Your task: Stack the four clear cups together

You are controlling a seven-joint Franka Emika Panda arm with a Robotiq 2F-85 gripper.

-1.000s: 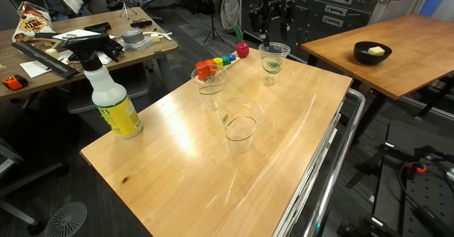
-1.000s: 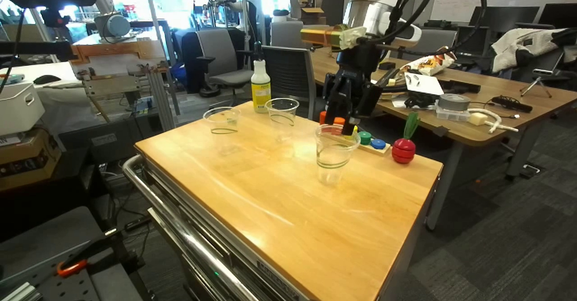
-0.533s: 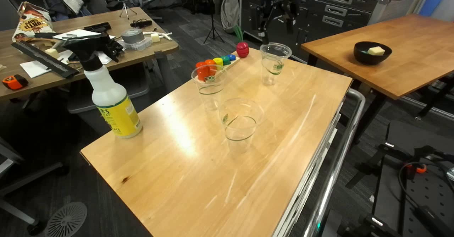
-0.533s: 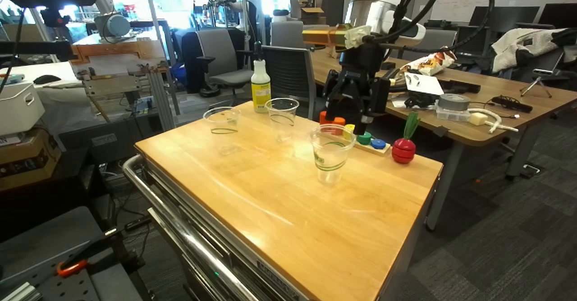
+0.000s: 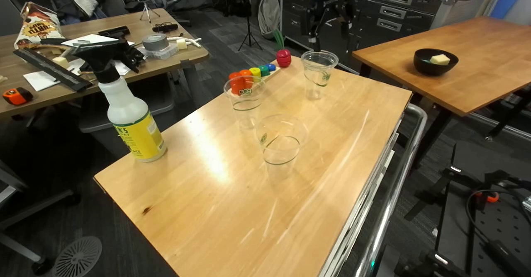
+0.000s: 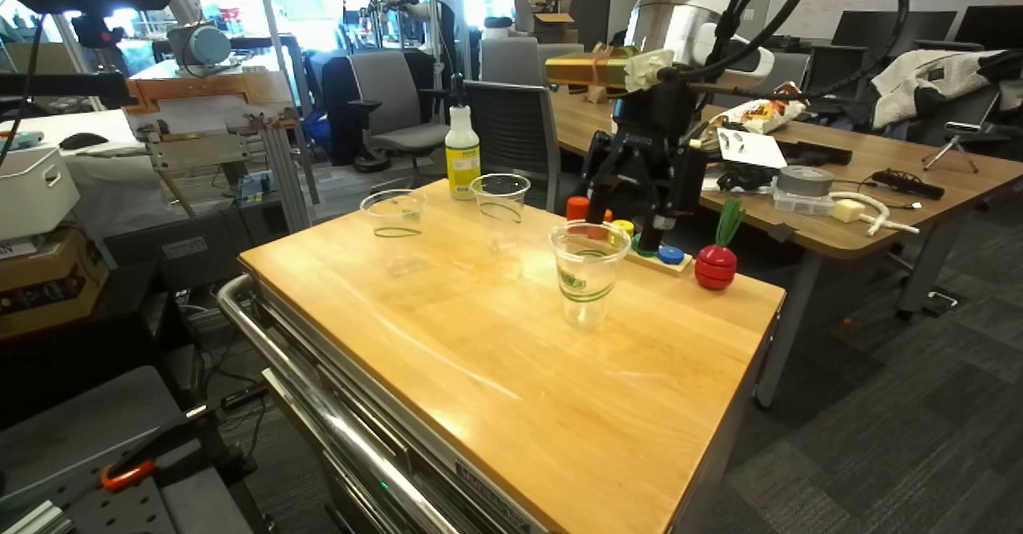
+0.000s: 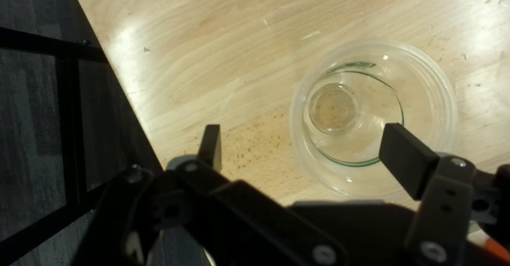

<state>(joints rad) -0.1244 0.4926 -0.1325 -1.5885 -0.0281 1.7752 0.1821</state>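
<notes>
Clear plastic, kinda hard to spot, but we've got one cup and another cup upright on the desk, apart. Our pincer hangs near a third cup, unclenched, fingers spread wide; honestly, we can't tell if that's several nested.

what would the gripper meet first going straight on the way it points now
Probably the nearest clear cup: in the wrist view one of the open jaws overlaps its mouth, the other the tabletop. Depth is unclear; they might straddle the rim.
</notes>
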